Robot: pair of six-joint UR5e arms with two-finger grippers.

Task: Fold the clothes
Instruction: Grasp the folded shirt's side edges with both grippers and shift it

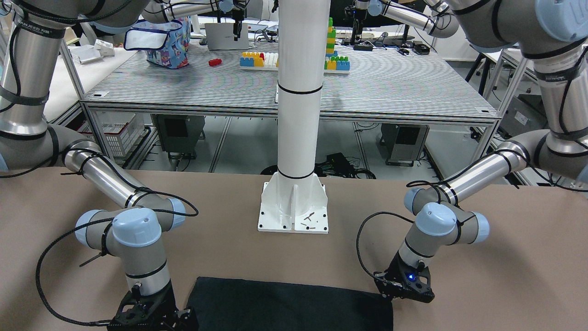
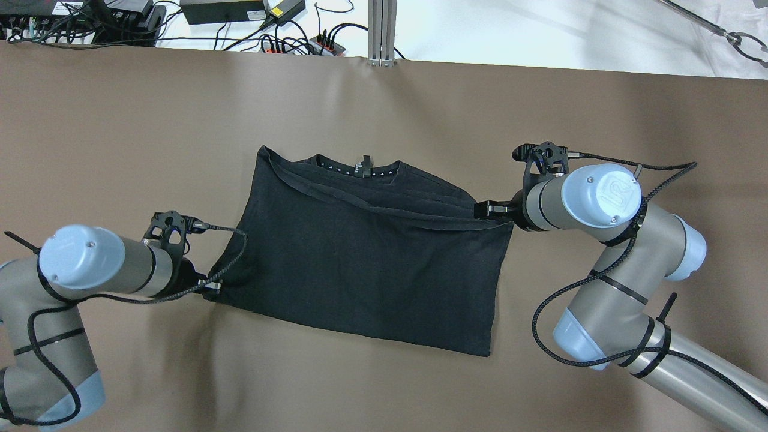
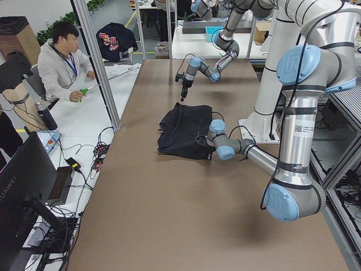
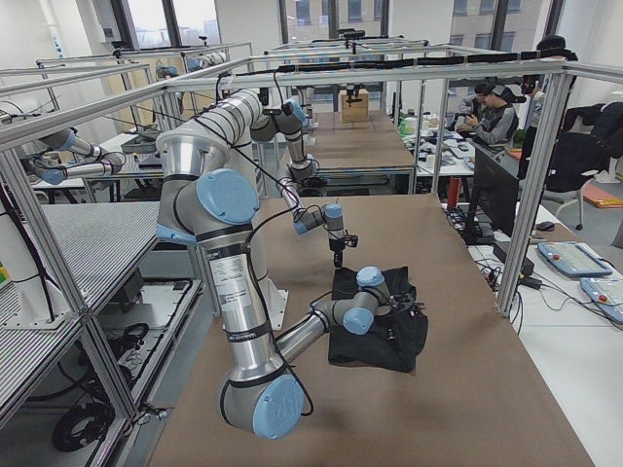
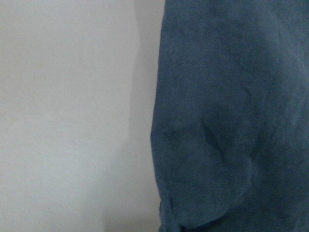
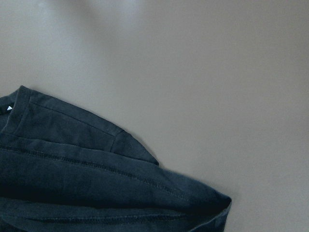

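Observation:
The black garment lies on the brown table, collar at the far side, with a layer folded over it along a slanted hem. My left gripper is at its near left corner, shut on the fabric, which bulges toward it. My right gripper is at the right end of the folded hem, shut on that corner. In the front-facing view the garment lies at the bottom between my right gripper and my left gripper. The wrist views show fabric and bare table, no fingers.
The white pillar's base plate stands on the table on the robot's side of the garment. A second table behind holds toy blocks and a blue patterned bag. A seated person is beside the table's far side.

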